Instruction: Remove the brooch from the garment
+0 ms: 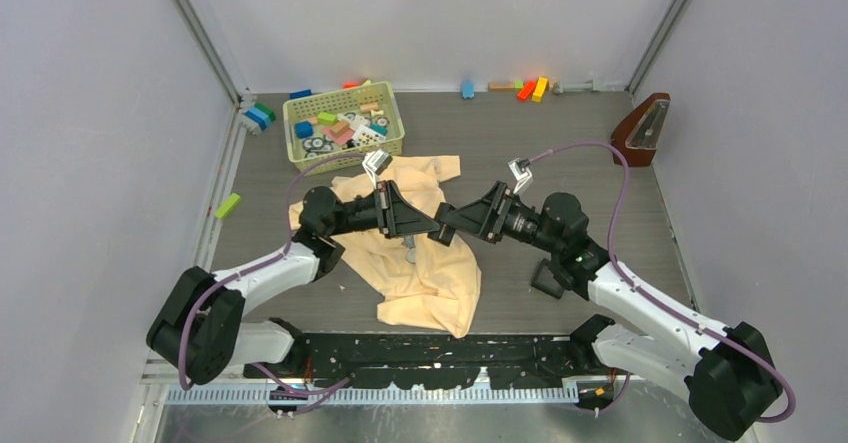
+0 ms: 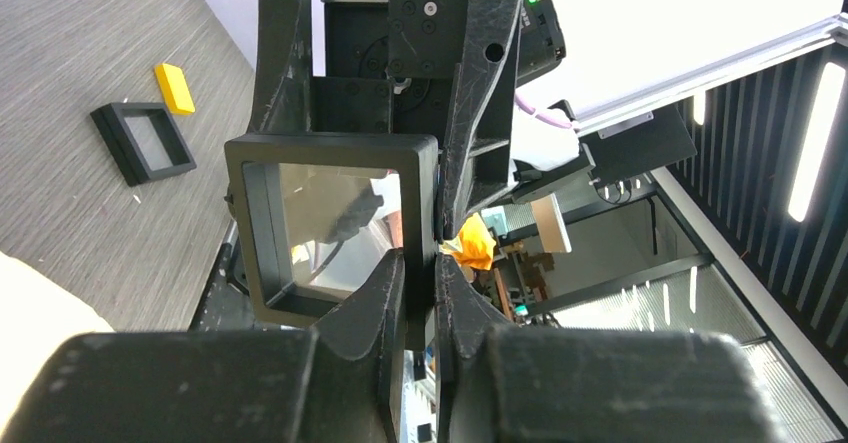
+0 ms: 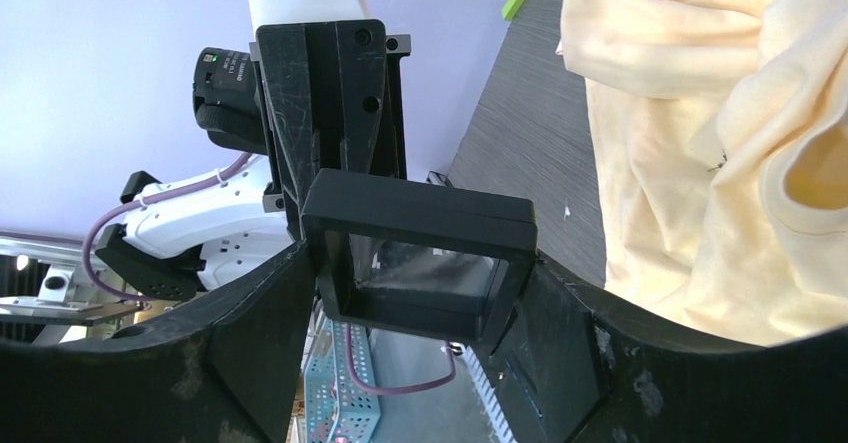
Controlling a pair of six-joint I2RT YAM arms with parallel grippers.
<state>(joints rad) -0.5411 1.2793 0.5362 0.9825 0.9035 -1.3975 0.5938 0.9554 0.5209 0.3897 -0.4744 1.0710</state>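
left gripper [image 2: 428,275] pinches one wall of black square frame [image 2: 330,153]; right gripper [image 3: 420,293] clamps same frame across its width, both raised above cream garment [image 1: 430,283].

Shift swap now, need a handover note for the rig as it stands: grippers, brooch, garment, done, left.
Left gripper: shut on one edge of the black square frame.
Right gripper: clamped across the same frame, which hangs between both arms above the garment.
Second black frame: lying on the table, right side.
Brooch: a small greyish speck on the garment under the grippers may be it; too small to confirm.
Done: nothing certain.
Left: find the brooch, unpin it, lift it off the garment.
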